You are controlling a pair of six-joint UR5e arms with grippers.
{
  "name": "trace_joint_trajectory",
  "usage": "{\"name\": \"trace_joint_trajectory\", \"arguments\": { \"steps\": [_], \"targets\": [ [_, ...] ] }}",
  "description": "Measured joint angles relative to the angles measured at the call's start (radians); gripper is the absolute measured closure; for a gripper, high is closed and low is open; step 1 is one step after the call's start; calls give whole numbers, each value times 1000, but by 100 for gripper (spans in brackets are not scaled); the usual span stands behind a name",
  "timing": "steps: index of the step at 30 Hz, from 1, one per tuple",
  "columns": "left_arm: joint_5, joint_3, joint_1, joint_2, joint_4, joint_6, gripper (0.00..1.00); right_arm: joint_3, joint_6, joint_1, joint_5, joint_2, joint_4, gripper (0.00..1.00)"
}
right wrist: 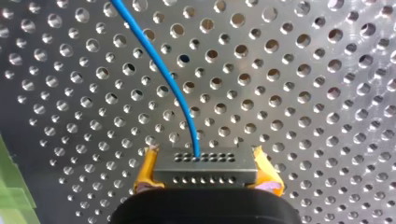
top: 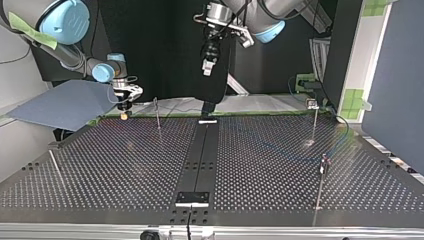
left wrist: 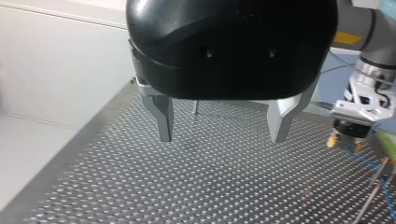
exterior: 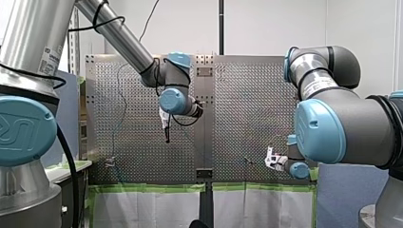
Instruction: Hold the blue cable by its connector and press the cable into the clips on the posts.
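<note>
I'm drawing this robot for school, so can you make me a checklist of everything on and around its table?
Surface: perforated table, grey metal, full of holes.
Job's things: blue cable plugged into a grey connector; thin posts stand on the table.
Clutter: nothing seen.
Grippers: my right gripper shut on the connector, yellow pads; my left gripper open, empty, above the table.
Cables: black cable by my left arm's base.
Surroundings: green tape along the table's edge; white wall.

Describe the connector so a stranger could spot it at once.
Find the perforated table, then my right gripper over it. Between its yellow pads sits the connector: a dark block with two rows of holes, the only thing the blue cable enters.
</note>
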Motion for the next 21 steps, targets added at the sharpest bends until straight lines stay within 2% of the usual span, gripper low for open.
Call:
{"name": "trace_joint_trajectory", "arguments": {
  "steps": [9,21],
  "targets": [
    [-16,-75,1,66,75,-1,0,0,-3,-1,-6,0,6,100],
    [-8,-164,-8,-12,172,-21,0,0,-3,-1,-12,0,9,100]
  ]
}}
